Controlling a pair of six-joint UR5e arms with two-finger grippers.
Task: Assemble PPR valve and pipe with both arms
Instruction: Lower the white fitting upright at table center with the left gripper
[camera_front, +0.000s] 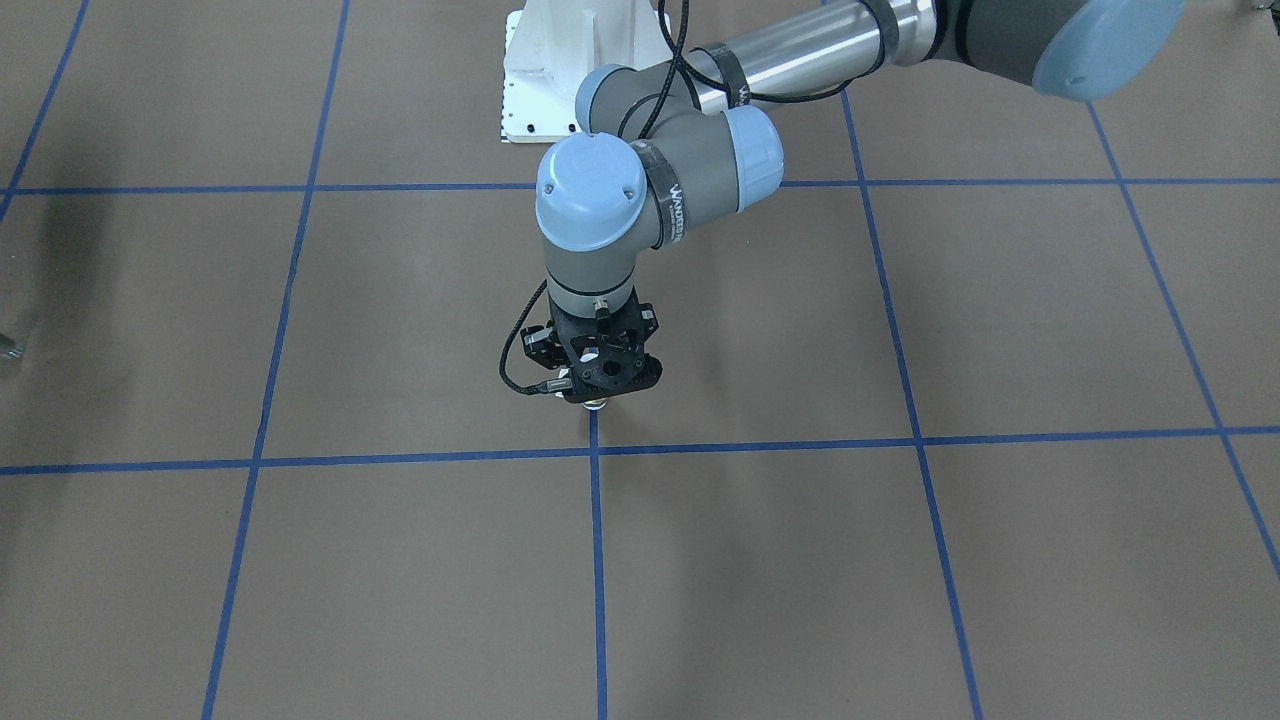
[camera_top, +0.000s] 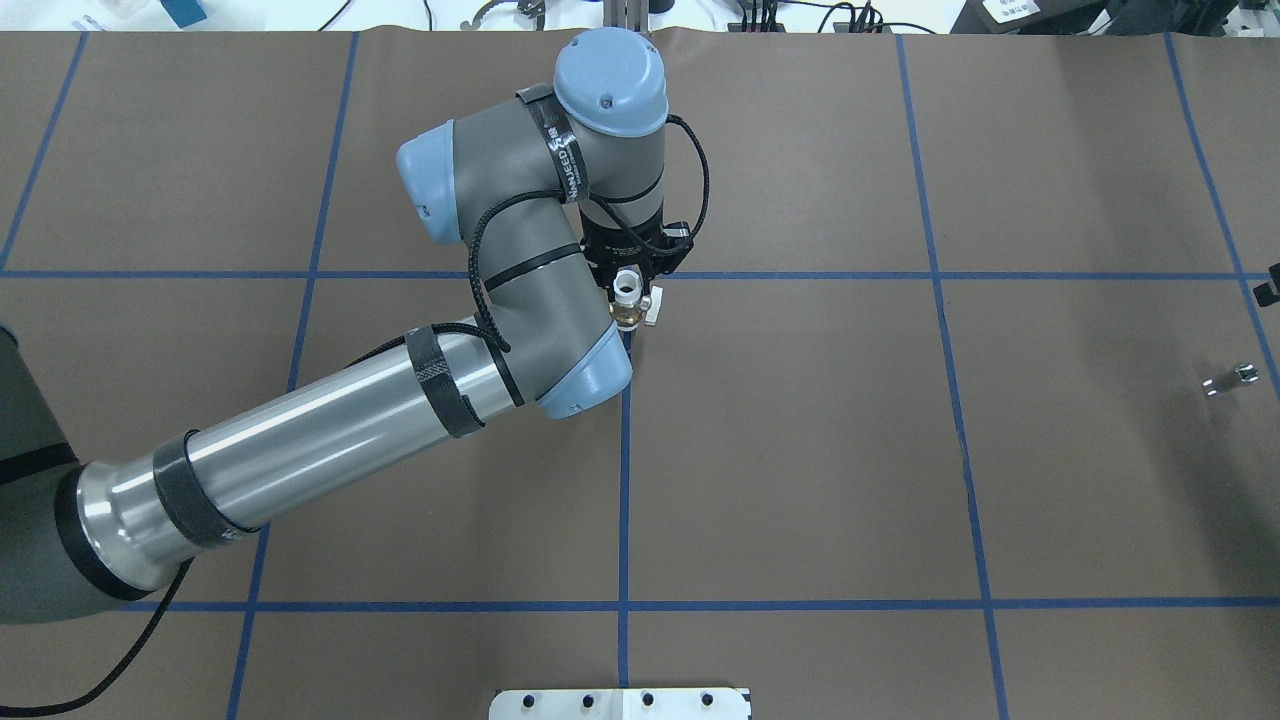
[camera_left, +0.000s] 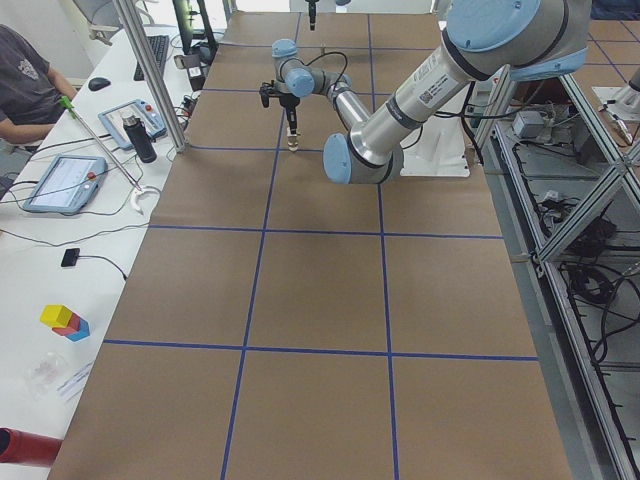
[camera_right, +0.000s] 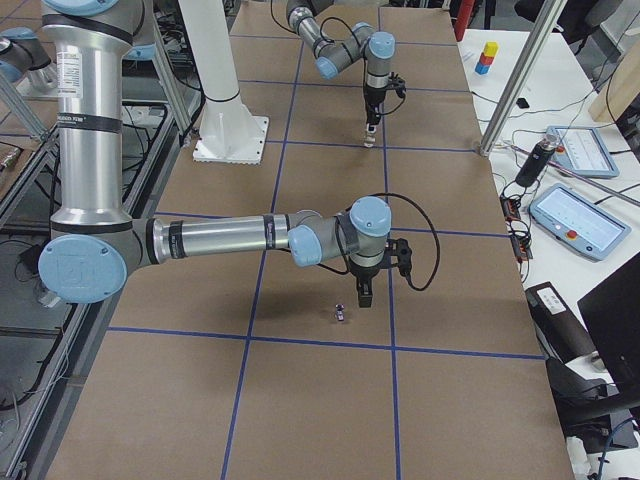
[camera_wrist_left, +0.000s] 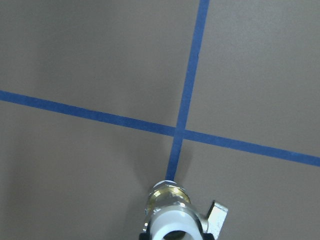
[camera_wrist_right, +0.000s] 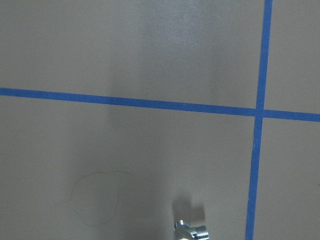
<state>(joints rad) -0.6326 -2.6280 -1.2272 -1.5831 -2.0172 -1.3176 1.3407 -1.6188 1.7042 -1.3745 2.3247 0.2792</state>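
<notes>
Brown tabletop (camera_top: 800, 450), left tool (camera_top: 632, 274) tight on valve (camera_top: 630, 306)

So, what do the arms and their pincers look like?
The left arm and right arm are grey with silver tubes, light blue joint caps, black straps and black cables. The left pincer and right pincer are black.

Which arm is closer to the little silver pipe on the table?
Right. The right gripper hangs close by the pipe; the left gripper is far off at the middle of the table, holding the valve.
</notes>
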